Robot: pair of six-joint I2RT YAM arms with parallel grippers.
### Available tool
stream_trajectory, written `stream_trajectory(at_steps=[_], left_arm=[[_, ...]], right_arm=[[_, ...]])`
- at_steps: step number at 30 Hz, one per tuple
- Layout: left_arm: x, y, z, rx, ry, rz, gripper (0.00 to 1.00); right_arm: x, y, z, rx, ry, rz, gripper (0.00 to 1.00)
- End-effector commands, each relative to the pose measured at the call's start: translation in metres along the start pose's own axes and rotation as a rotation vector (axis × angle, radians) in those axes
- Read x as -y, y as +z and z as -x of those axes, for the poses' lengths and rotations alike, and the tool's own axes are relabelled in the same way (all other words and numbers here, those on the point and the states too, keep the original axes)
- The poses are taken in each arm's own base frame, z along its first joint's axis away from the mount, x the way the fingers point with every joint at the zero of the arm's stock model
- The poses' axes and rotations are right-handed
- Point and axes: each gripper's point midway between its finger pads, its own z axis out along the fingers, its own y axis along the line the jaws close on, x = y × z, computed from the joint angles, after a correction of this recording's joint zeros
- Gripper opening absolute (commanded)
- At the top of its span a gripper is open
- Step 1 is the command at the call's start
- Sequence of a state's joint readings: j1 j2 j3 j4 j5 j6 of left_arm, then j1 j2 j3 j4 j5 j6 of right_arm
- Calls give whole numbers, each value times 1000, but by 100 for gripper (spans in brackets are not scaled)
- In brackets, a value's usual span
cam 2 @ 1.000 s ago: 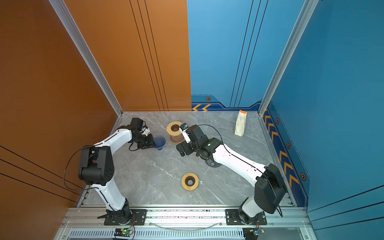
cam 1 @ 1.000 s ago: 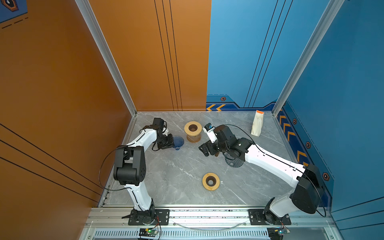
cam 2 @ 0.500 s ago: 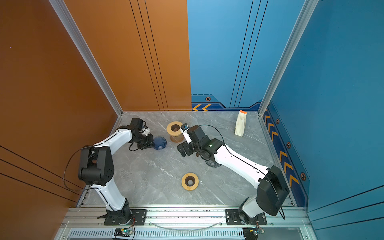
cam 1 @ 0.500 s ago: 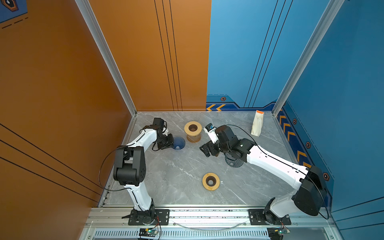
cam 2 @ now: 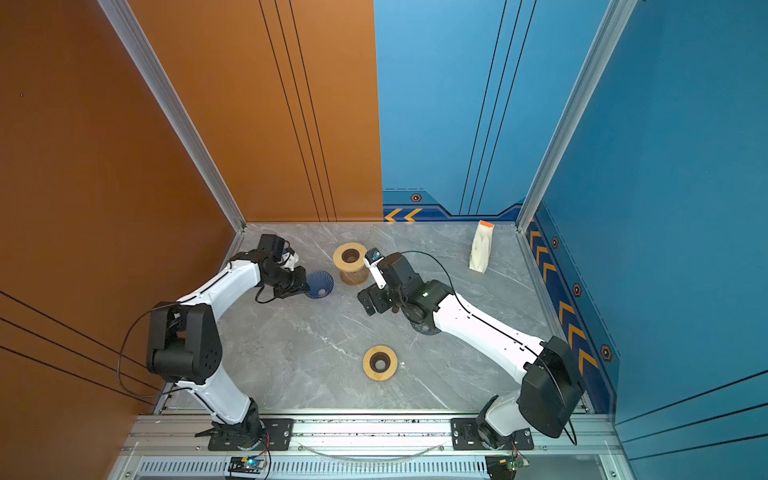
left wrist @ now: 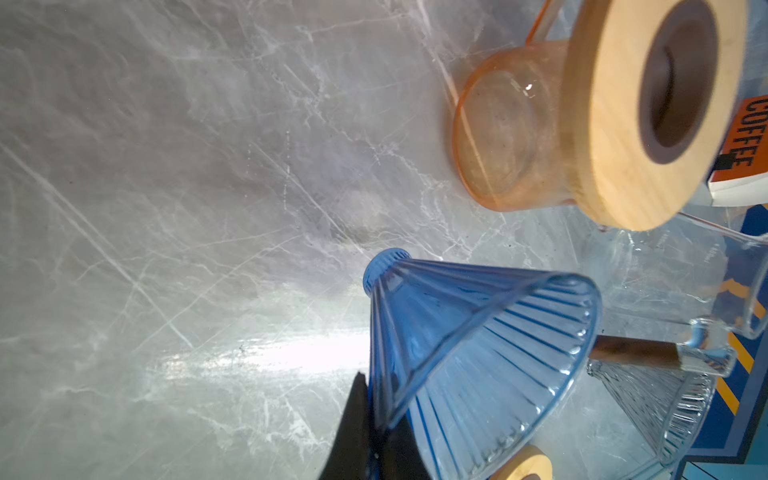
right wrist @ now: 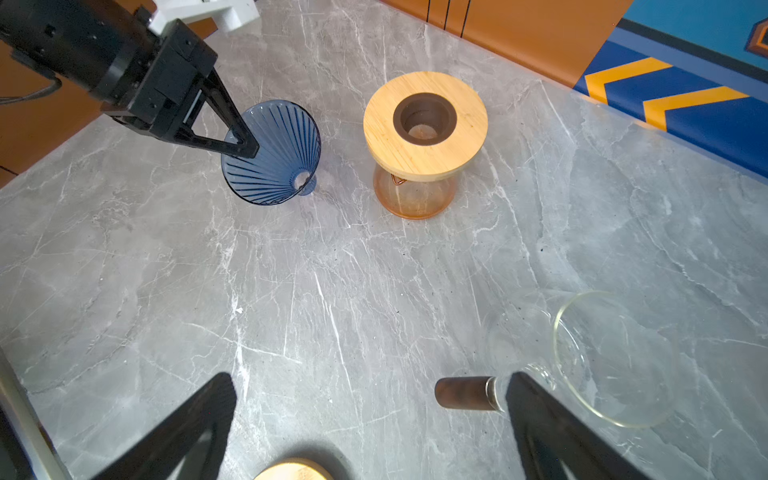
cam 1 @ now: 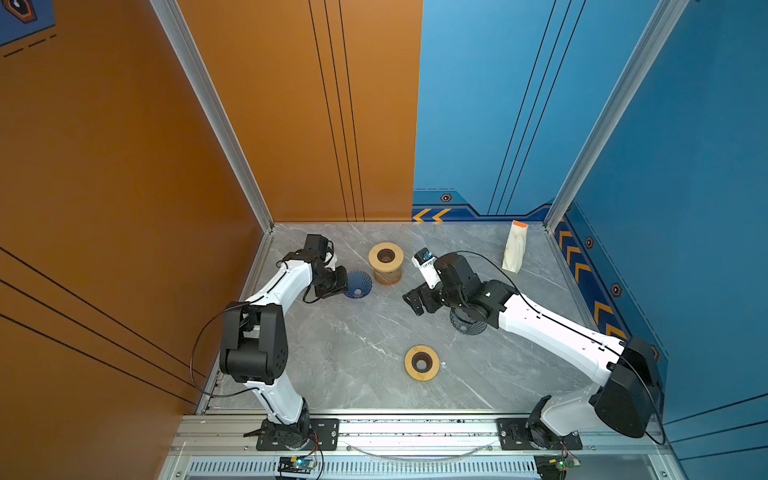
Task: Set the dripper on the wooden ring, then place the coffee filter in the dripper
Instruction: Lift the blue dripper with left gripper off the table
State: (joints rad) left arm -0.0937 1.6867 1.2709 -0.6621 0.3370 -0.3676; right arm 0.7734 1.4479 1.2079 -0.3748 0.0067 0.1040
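The coffee filter, a blue ribbed glass cone [cam 1: 358, 284] [cam 2: 319, 284] [left wrist: 478, 353] [right wrist: 274, 153], hangs tilted at the back left with its narrow tip just off the table. My left gripper [cam 1: 343, 286] [cam 2: 305, 286] [left wrist: 376, 415] [right wrist: 247, 149] is shut on its rim, one finger inside and one outside. Just right of it stands the dripper [cam 1: 385, 257] [cam 2: 350, 257] [left wrist: 615, 124] [right wrist: 424, 120], a wooden ring with a dark hole on an amber glass base. My right gripper [cam 1: 415, 301] [cam 2: 372, 301] [right wrist: 372, 384] hangs open over bare table, holding nothing.
A clear ribbed glass cone [cam 1: 467, 326] [cam 2: 424, 326] [right wrist: 615, 357] with a brown handle [right wrist: 465, 392] lies under my right wrist. A second wooden ring [cam 1: 422, 362] [cam 2: 379, 362] sits near the front. A white coffee bag [cam 1: 515, 247] [cam 2: 481, 247] stands at the back right.
My left gripper has shut on the blue cone's rim. The right arm has barely moved and stays open.
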Motion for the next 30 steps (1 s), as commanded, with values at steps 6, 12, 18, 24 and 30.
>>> stream_trajectory(at_steps=[6,12,18,24,30], left_arm=[[36,-41,0,79,59,-67,0],[63,-67,9,128,94,-123,0],[89,-79,24,154,123,-183,0],[105,-78,44,160,143,-212,0],[114,-62,62,141,152,-229,0]], right_arm=[[14,-22,12,84,8,-70,100],[22,-32,11,129,18,-109,100],[31,-34,5,133,23,-151,100],[35,-34,7,141,35,-158,100],[40,-34,6,141,45,-165,100]])
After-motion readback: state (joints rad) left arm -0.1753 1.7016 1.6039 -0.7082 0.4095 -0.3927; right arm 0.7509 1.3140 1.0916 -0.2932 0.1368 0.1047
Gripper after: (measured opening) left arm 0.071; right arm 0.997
